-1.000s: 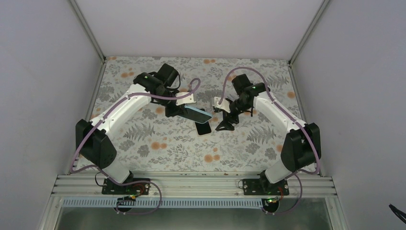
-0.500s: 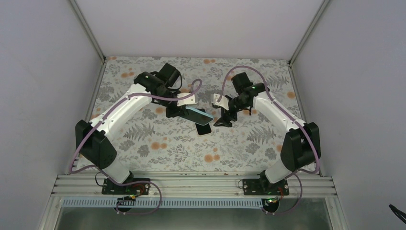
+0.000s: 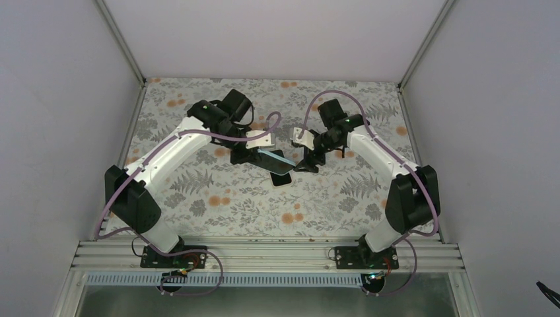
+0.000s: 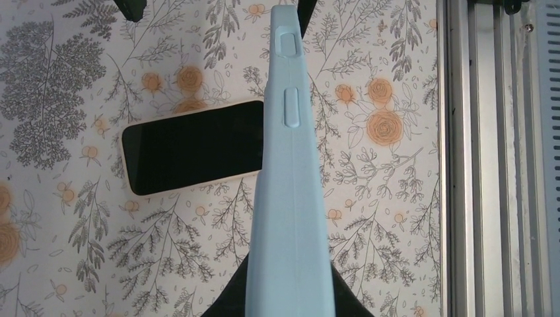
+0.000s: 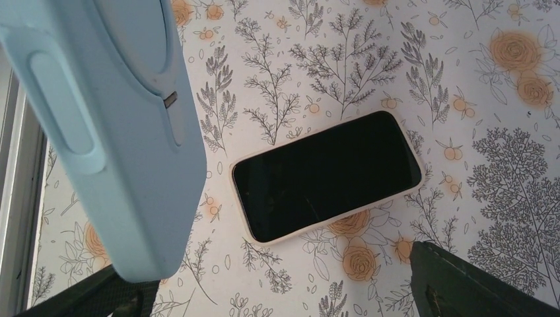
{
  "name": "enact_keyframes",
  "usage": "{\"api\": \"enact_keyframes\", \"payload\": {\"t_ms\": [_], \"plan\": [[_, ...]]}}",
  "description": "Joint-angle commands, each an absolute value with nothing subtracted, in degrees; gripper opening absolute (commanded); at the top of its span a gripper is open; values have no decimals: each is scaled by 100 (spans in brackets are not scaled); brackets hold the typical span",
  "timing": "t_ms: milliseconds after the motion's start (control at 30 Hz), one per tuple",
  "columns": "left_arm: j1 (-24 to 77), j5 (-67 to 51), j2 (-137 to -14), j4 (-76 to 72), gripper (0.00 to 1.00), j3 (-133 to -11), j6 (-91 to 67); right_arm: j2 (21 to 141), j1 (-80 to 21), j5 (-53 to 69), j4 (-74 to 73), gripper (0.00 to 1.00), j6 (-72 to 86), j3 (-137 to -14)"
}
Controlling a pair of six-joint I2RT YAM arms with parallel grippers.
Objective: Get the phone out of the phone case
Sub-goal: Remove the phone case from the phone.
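2 claws face each other over the floral counter (image 3: 218, 198). The left claw (image 3: 251, 154) is clenched on one end of the light blue phone case (image 3: 277, 160). The case juts out ahead of its fingers, held clear of the counter, with its button edge turned toward the wrist camera. The phone (image 3: 280, 178) is out of the case. It lies flat on the counter below and ahead of that claw, dark screen up, and the left wrist view shows the case partly covering it. The right claw (image 3: 306, 165) hangs at the case's free end, released, its 2 fingers spread wide. Whether a finger touches the case cannot be told. The phone lies below that claw, between the 2 fingers.
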State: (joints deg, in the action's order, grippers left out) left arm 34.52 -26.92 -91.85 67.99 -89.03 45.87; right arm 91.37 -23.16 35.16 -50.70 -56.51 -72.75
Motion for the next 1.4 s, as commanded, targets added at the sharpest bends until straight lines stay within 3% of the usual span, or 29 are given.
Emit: {"api": "enact_keyframes", "payload": {"t_ms": [0,1167,1367], "plan": [[3571,-2957,-9028,6758,2,-9099,4579,9243,-2285,3354,-4746,92,-5449,-7337],[3962,-2710,-8574,7253,2,-9092,4483,10380,-1863,2504,-5057,87,-5420,-8627],[3965,-2227,-8340,6661,2,-8846,4361,9877,-1852,2797,-5212,87,-5606,-8122]]}}
